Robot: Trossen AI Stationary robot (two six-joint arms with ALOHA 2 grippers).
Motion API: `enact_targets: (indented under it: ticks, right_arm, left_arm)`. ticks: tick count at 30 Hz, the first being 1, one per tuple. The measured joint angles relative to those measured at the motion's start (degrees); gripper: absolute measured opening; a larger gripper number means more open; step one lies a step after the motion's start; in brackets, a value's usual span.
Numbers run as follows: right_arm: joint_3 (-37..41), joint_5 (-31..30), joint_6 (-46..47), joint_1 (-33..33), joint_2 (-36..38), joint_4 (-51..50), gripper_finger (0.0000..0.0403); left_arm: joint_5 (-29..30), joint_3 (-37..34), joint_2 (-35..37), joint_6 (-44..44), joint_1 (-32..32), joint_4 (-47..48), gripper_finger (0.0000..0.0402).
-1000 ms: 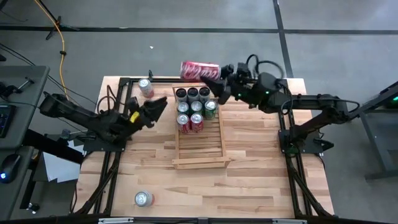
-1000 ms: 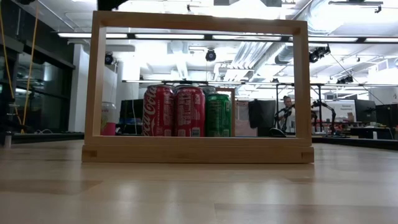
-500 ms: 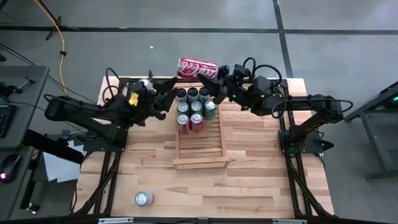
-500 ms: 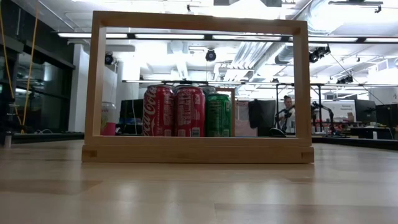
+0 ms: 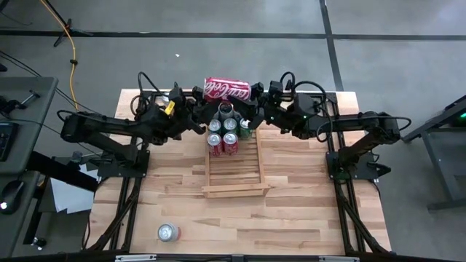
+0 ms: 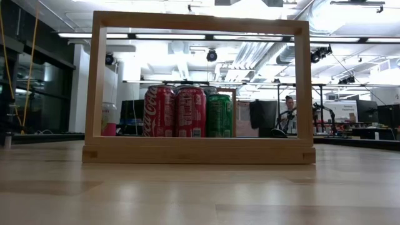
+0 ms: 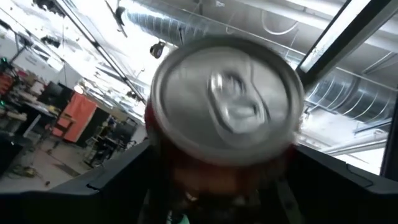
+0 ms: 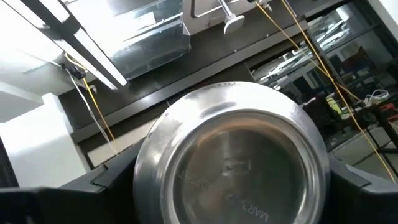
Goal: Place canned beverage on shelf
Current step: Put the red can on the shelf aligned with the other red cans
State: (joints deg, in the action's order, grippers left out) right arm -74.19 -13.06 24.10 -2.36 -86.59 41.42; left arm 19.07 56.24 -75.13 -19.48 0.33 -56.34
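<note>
A spare can (image 5: 168,232) stands on the near surface (image 5: 291,211), and the shelf (image 5: 233,175) is bare in its near half, its far rows filled. Above them a red can (image 5: 227,89) lies sideways in the air, spanning the left pincer (image 5: 198,109) at its lid end and the right pincer (image 5: 255,109) at its base. Both stand wide; which one bears it I cannot tell.

A red aluminium cola can (image 5: 227,89) lies on its side in the air above the far end of the rack, its silver pull-tab top (image 7: 227,102) facing the left arm and its domed base (image 8: 231,158) the right. The light-wood slatted shelf (image 5: 234,178) lies flat mid-table, with upright cans packed at its far end: dark ones, two red, one green (image 6: 219,115).
</note>
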Motion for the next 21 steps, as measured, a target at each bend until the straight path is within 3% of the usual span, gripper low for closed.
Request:
enact_targets:
  ticks: [13, 21]
  right_arm:
    - [-0.09, 0.0, 0.47, 0.93, -0.11, -4.75, 0.031]
    - [-0.05, -0.56, 0.48, 0.87, -0.11, -0.49, 0.031]
  left_arm:
    - [-0.42, 2.53, 0.02, 3.71, 1.25, -0.54, 0.033]
    - [-0.75, 2.53, 0.02, 3.69, 1.1, -0.08, 0.033]
